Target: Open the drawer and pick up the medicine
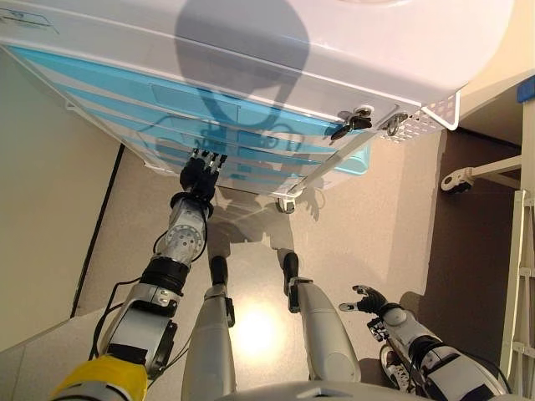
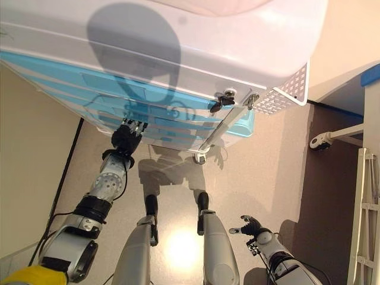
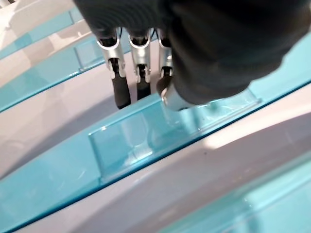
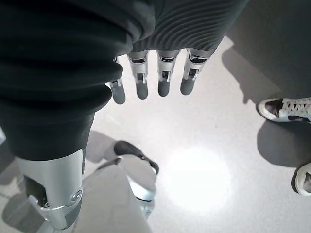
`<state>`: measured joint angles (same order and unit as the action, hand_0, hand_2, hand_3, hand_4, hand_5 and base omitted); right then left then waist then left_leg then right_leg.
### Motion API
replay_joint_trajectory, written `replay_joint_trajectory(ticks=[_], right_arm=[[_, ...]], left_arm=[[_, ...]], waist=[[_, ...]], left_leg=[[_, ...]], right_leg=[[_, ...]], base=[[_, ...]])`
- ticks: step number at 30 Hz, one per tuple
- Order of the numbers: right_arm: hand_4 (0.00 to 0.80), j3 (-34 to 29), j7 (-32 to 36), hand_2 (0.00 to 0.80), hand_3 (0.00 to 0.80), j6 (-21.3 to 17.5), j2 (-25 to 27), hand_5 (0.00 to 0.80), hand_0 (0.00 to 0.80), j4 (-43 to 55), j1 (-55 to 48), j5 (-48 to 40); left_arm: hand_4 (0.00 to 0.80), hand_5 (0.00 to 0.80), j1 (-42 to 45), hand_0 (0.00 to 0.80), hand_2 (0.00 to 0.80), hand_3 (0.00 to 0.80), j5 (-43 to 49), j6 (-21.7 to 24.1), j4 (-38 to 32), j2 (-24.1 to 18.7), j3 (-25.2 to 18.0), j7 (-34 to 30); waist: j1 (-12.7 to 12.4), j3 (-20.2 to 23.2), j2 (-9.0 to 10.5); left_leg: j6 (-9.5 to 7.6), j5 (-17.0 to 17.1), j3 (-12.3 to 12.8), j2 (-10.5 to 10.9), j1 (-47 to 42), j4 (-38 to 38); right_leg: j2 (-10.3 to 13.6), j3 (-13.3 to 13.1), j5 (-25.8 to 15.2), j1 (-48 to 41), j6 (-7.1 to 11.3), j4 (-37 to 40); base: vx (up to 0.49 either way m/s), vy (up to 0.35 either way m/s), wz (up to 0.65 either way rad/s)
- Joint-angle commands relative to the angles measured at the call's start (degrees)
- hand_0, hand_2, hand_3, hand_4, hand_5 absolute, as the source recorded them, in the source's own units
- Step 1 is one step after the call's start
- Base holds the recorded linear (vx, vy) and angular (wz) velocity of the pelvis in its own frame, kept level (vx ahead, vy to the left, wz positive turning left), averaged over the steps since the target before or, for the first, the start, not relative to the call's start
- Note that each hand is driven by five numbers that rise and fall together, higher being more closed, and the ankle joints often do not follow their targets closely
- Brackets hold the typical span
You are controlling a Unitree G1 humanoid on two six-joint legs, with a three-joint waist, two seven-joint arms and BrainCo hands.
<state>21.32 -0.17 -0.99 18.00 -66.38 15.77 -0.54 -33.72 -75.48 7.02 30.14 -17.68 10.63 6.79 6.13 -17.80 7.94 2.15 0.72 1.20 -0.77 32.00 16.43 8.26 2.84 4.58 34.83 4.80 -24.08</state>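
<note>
Left hand (image 1: 197, 174) up at the teal handle lip (image 3: 146, 141) of a drawer (image 1: 251, 138) w/ fingers (image 3: 120, 92) hooked behind it, prob to pull since drawer's not open yet, right hand (image 4: 155, 73) idle down low w/ fingers straight & holding nothing, medicine not visible, presumably inside.

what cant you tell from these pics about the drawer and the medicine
- Medicine: in no view; the drawers' blue fronts look shut.
- Left hand grip: in the left wrist view its fingertips drop behind the clear handle; the dark cover hides the thumb.
- Person: right wrist view shows only shoes, cut off by the edge.
</note>
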Motion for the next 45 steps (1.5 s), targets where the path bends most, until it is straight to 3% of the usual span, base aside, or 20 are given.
replay_joint_trajectory(ticks=[1, 9, 15, 21, 29, 40, 45], right_arm=[[0.000, 2.3, -0.4, 0.000, 0.000, 0.1, 3.0, 0.000, 0.000, -1.2, -1.8, 1.5], [0.000, 2.0, -0.8, 0.000, 0.000, 0.1, 2.4, 0.000, 0.000, -0.9, -1.5, 1.6], [0.000, 1.3, -1.4, 0.000, 0.000, 0.1, 2.0, 0.000, 0.000, -0.5, -2.0, 1.6], [0.000, -0.5, -1.8, 0.000, 0.000, 0.3, 2.6, 0.000, 0.000, -0.7, -2.9, 1.8], [0.000, -2.1, -2.2, 0.000, 0.000, 0.6, 3.3, 0.000, 0.000, -0.9, -2.7, 2.5], [0.000, -3.6, -1.5, 0.000, 0.000, 1.5, 4.0, 0.000, 0.000, -1.0, -3.0, 5.1], [0.000, -3.5, -0.9, 0.000, 0.000, 1.8, 4.2, 0.000, 0.000, -0.4, -3.1, 6.2]], left_arm=[[0.800, 0.800, -6.7, 0.800, 0.800, 0.800, 2.6, 2.6, -15.0, 4.7, 0.7, -9.4], [0.800, 0.800, -0.9, 0.800, 0.800, 0.800, 2.5, 1.7, -14.8, 6.2, 0.0, -9.3], [0.800, 0.800, 3.9, 0.800, 0.800, 0.800, 2.7, 1.0, -15.1, 7.0, -0.4, -8.9], [0.800, 0.800, 10.2, 0.800, 0.800, 0.800, 2.5, -0.8, -14.1, 8.3, -1.6, -9.3], [0.800, 0.800, 17.4, 0.800, 0.800, 0.800, 2.0, -2.2, -12.8, 8.8, -3.6, -9.6], [0.800, 0.800, 32.2, 0.800, 0.800, 0.800, 0.9, -3.7, -21.0, 7.8, -7.5, -10.2], [0.800, 0.800, 36.1, 0.800, 0.800, 0.800, 0.4, -3.9, -20.5, 7.1, -10.2, -8.9]], waist=[[-0.5, 3.1, -2.75], [-1.9, 2.2, -2.08], [-3.6, 1.5, -1.81], [-5.4, 0.5, -3.22], [-7.5, -0.8, -5.02], [-11.0, -2.0, -7.72], [-11.8, -2.2, -8.27]], left_leg=[[0.04, -3.6, -2.7, 0.3, 3.5, 4.6], [0.43, -2.8, -4.3, 0.3, 3.9, 4.7], [1.14, -1.7, -7.0, 0.7, 4.4, 4.9], [1.48, -1.7, -10.9, 2.3, 5.2, 7.4], [1.40, -1.5, -13.5, 4.2, 5.6, 8.7], [0.38, -2.9, -14.0, 5.9, 5.0, 11.9], [-0.06, -3.7, -13.4, 5.9, 4.6, 12.9]], right_leg=[[-2.5, 3.0, -1.2, -1.0, -0.38, 2.6], [-2.3, 4.5, -0.2, -0.9, -1.01, 1.1], [-1.9, 7.4, 1.9, -1.3, -1.79, -1.3], [-0.5, 10.8, 5.2, -2.1, -2.98, -6.0], [1.2, 13.3, 7.4, -3.0, -3.64, -9.3], [3.0, 13.8, 8.7, -4.3, -3.72, -12.9], [3.3, 13.2, 9.0, -4.6, -3.51, -13.4]], base=[[-0.038, -0.041, 0.05], [-0.031, -0.047, 0.10], [-0.016, -0.083, 0.26], [-0.005, -0.075, 0.44], [-0.011, -0.024, 0.32], [-0.005, 0.023, 0.13], [0.006, 0.030, 0.04]])
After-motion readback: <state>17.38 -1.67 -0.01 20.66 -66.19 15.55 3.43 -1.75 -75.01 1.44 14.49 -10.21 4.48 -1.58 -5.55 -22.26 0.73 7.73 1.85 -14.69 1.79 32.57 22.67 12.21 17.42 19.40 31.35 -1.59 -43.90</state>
